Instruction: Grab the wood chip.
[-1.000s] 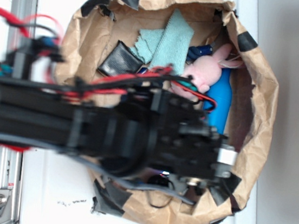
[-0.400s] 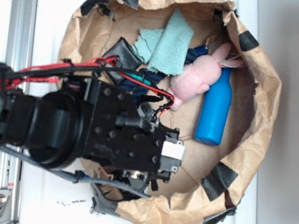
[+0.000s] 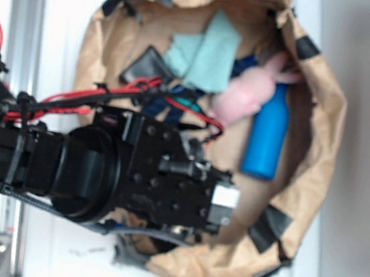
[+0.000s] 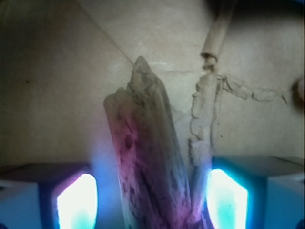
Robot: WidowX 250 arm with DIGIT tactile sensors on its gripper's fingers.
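I find the gripper point(image 4: 148, 200) open, straddling the tan, rough-grained wood chip point(image 4: 145, 157); its long axis points to 12 o'clock.

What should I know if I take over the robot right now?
Hand: open, down inside the brown paper nest, one finger on each side of the wood chip.
Wood chip: lying on the paper floor between the fingers, not gripped yet as far as the wrist view shows; the arm hides it in the exterior view.
Done: hand lined up over the chip.
Left: close on it and lift.
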